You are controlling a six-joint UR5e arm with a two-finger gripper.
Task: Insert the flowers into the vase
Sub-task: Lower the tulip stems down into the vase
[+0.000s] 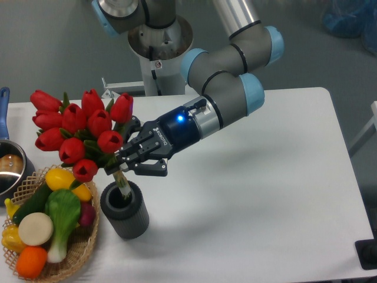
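A lab: pedestal-mounted arm [224, 88] (bare grey floor) at white table [265, 194].

Glossy red plastic-looking flowers [79, 132]. Matt, ribbed dark grey vase [125, 210]. Woven wicker basket [79, 250] on a smooth white table [253, 200].

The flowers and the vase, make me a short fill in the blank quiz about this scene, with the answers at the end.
1. The gripper is shut on the stems of the ____ tulips, the flowers.
2. The stem ends reach down into the mouth of the dark grey ____.
3. The vase stands on the white table beside a wicker ____ of vegetables.
4. The blue-handled pot sits at the table's ____ edge in the picture.

Answers: red; vase; basket; left
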